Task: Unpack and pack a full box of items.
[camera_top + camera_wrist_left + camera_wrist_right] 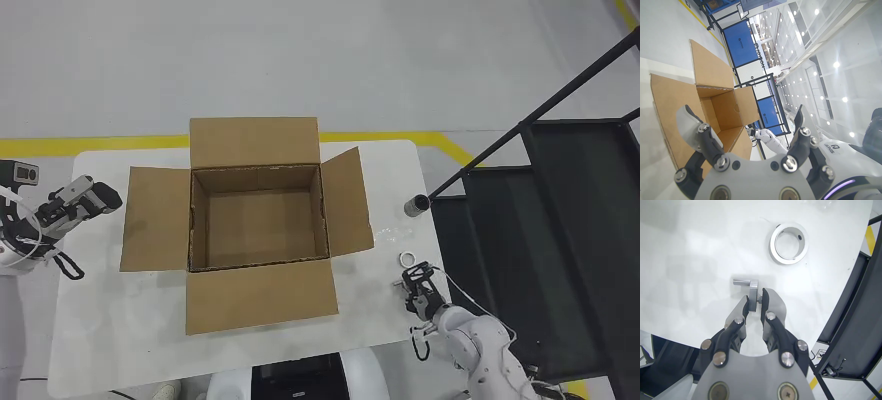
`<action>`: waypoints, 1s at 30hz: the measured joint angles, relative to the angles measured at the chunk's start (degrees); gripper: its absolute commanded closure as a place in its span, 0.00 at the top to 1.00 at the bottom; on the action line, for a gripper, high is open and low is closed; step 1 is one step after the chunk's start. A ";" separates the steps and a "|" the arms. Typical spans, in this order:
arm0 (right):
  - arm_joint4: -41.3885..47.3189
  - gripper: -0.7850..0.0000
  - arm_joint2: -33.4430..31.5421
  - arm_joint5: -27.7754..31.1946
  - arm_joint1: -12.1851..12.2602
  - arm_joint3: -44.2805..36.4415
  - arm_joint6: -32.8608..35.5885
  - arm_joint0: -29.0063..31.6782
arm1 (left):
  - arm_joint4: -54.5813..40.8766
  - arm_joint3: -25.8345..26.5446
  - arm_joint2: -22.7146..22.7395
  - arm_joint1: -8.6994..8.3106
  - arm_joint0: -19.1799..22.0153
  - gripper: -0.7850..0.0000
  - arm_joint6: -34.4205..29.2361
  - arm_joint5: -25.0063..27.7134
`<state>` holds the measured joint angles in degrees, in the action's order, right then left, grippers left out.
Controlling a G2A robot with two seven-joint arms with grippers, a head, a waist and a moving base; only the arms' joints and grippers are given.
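The cardboard box (258, 228) sat in the middle of the white table (120, 320) with all four flaps folded out and nothing inside. What I took to be its contents lay off at its 3 to 4 o'clock side: a dark cylinder (416, 205) at about 3, a metal ring (788, 243) a little below that, and just beside the ring a small metal fitting (753, 294), a flat plate with a short pin.

The right claw (755, 302) was clenched on that plate, low over the table at the box's 4 o'clock. I couldn't tell whether the fitting rested on the surface or hung just above it. The left claw (743, 111) stood at the box's 9 o'clock, spread wide with nothing in it, pointing at the open box.

With the box bare, unpacking looked almost finished, and I judged this to be the end of it, with the fitting just being set down. Next the right arm would have to open its claw, leave the fitting on the table by the ring, and back away.
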<state>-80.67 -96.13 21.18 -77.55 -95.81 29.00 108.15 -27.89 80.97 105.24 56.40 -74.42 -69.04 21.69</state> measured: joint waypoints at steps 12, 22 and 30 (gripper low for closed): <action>14.62 1.00 -4.62 5.13 0.73 -9.61 2.17 4.23 | 0.00 0.00 0.00 0.00 0.00 1.00 0.00 0.00; 34.26 1.00 -13.45 7.18 1.68 -13.89 4.08 7.50 | 0.00 0.00 0.00 0.00 0.00 1.00 0.00 0.00; 22.56 1.00 -9.43 8.24 2.46 -11.03 6.83 6.33 | 0.00 0.00 0.00 0.00 0.00 1.00 0.00 0.00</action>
<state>-58.11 -105.57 29.42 -75.10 -106.84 35.83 114.48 -27.89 80.97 105.24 56.40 -74.42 -69.04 21.69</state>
